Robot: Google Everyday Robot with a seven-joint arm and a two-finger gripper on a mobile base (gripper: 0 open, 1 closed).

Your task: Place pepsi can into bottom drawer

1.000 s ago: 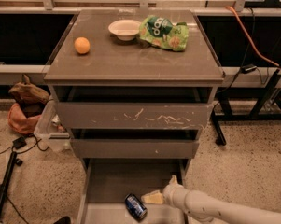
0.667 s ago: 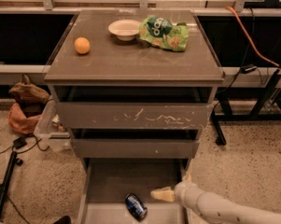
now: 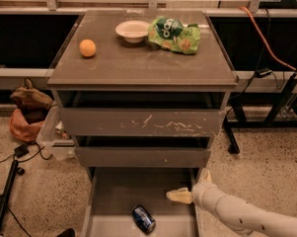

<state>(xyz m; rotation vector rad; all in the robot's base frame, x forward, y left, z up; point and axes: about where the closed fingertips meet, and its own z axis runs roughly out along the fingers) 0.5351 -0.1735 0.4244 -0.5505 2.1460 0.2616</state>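
The pepsi can (image 3: 143, 218), dark blue with silver ends, lies on its side on the floor of the bottom drawer (image 3: 121, 189). That drawer is pulled out at the foot of the cabinet. My gripper (image 3: 179, 196) is at the end of the white arm (image 3: 237, 214), which reaches in from the lower right. It sits over the drawer's right side, to the right of the can and a little beyond it, apart from the can and holding nothing.
The cabinet top (image 3: 138, 65) holds an orange (image 3: 87, 48), a white bowl (image 3: 132, 30) and a green chip bag (image 3: 174, 34). The scratched top drawer (image 3: 143, 122) and middle drawer (image 3: 143, 157) are shut. A brown bag (image 3: 29, 110), plastic bin (image 3: 53, 138) and cables lie left.
My gripper has drawn back to the right and away from the can. The can stays lying where it was in the bottom drawer.
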